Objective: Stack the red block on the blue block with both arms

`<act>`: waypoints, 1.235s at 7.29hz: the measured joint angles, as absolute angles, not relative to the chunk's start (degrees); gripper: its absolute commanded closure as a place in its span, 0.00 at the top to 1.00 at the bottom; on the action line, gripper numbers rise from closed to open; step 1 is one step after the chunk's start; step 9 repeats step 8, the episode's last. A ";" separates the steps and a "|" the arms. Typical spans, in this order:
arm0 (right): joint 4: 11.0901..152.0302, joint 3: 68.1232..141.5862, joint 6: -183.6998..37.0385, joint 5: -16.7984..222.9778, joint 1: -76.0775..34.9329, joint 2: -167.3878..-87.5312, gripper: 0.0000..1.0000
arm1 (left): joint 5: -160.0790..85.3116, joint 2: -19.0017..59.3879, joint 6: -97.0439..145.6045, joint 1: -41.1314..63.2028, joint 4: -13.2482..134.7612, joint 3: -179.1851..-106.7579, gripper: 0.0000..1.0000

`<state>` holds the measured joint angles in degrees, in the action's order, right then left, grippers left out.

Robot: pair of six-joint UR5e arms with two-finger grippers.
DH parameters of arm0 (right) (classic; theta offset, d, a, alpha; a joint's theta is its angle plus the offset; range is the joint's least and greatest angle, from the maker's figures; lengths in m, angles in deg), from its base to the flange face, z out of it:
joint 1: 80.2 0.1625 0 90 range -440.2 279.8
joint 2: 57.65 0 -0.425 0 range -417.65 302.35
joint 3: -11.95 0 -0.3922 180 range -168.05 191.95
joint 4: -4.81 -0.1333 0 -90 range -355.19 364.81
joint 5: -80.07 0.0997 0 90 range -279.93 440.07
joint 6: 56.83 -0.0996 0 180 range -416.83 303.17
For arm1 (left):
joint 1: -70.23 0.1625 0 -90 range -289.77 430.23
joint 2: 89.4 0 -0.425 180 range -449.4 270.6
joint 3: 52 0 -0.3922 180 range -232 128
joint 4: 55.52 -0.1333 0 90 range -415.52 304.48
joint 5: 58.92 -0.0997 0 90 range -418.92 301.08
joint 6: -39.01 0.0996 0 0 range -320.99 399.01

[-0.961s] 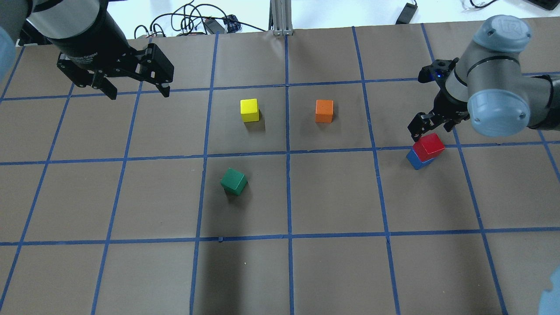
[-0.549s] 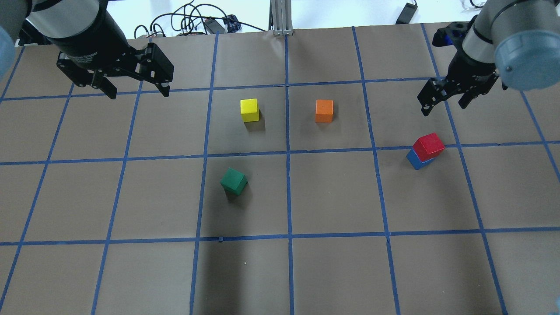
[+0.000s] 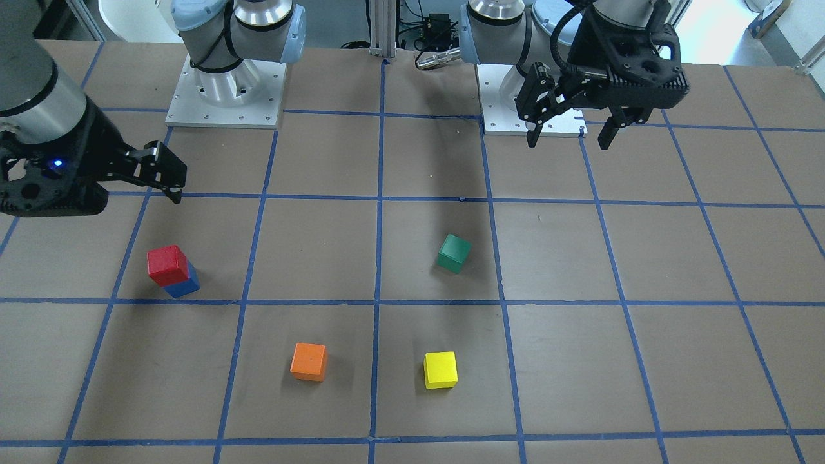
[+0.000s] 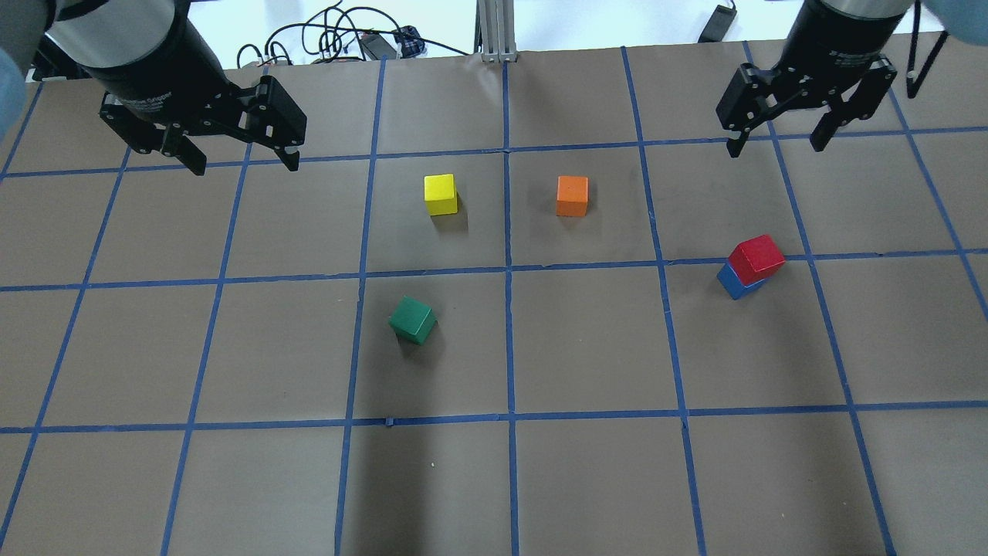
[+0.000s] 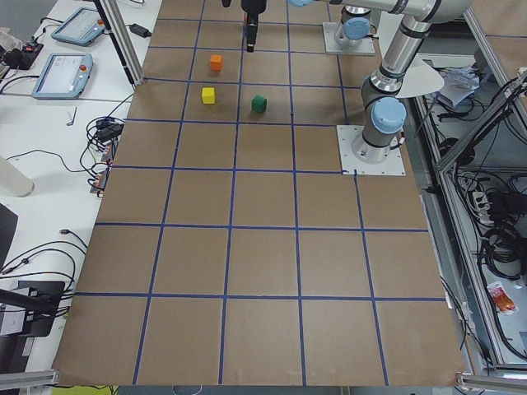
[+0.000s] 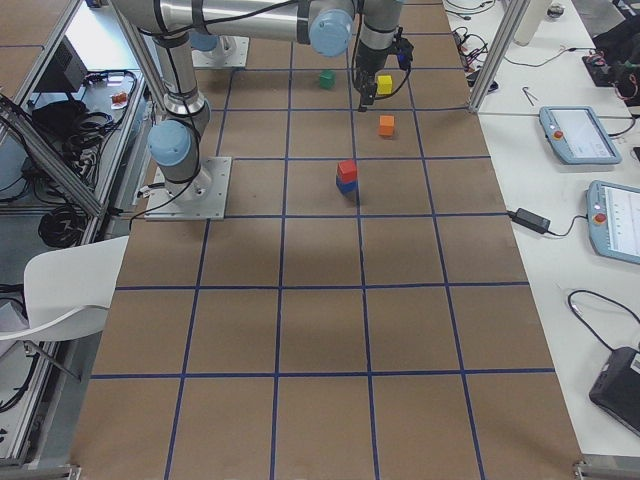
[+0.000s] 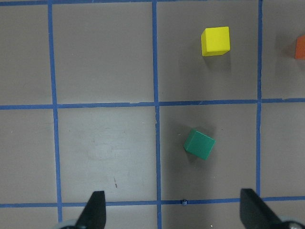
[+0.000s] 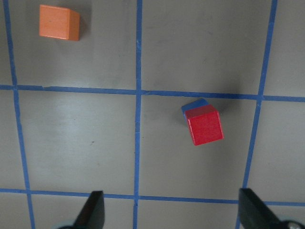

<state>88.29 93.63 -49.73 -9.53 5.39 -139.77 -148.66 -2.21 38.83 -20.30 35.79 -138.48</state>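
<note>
Red block (image 4: 756, 256) sits atop blue block (image 4: 732, 283).

- A brown paper-covered tabletop (image 4: 587, 479), marked into squares by a grid of blue tape lines (image 4: 509, 347), fills most of every view.
- A silver aluminium profile post (image 4: 494, 31) stands at its far edge in the overhead view, beside a tangle of black cables (image 4: 324, 38) on a white surface.
- A white side bench (image 6: 590, 255) runs along one long edge and carries a grey tablet-shaped control pendant (image 6: 570, 135).
- A white moulded chair (image 6: 60, 290) sits off the opposite edge, near slanted aluminium frame rails (image 6: 50, 150).
- The light is even and the shadows soft.
</note>
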 measured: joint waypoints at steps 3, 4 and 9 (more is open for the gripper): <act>87.67 93.70 -53.24 -9.74 9.70 -140.32 1.00 | -148.67 -2.28 38.83 -20.30 35.80 -138.49 1.00; 87.50 93.97 -53.35 -9.73 9.86 -140.72 1.00 | -148.66 -2.30 38.83 -20.30 35.80 -138.49 1.00; 87.46 96.77 -53.38 -10.09 9.83 -143.04 1.00 | -148.69 -2.30 38.83 -20.30 35.80 -138.49 1.00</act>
